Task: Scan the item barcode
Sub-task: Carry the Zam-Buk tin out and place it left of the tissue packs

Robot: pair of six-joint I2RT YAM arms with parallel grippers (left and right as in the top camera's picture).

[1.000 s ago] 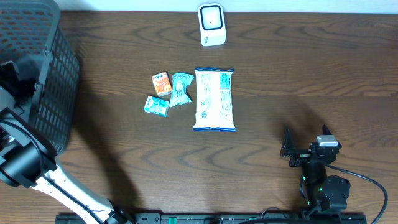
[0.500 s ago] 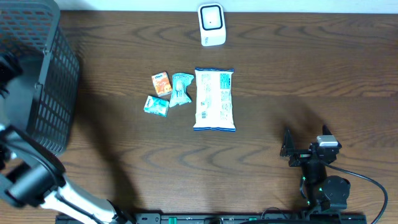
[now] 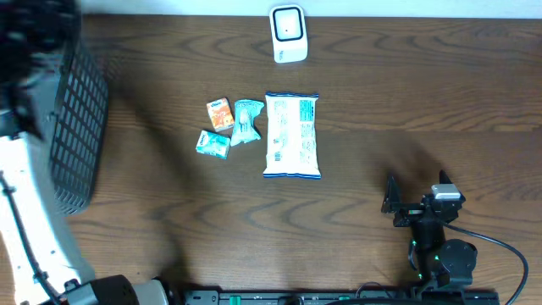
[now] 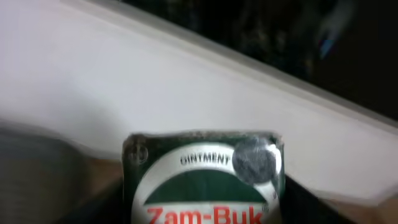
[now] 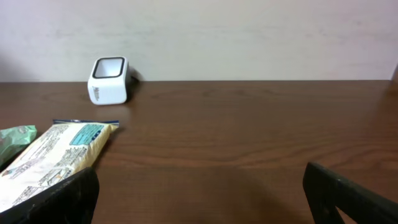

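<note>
As left pincer [image 4: 203,210] grips ointment [image 4: 202,177], right pincer [image 5: 202,190] gapes

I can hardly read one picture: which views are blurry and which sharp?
Left wrist view: soft and smeared, the ointment box close up, its label only partly readable. Overhead: snack packet crisp, but the left arm by the basket is blurred. Right wrist: sharp, scanner clear.

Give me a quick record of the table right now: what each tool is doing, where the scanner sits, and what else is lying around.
Left tool: raised, shut on green ointment pack
Right tool: open, empty, low over table
Scanner: upright at far edge
Snack bag: flat, mid-table
Small packets: three, just left of the bag
Basket: left end of table
</note>
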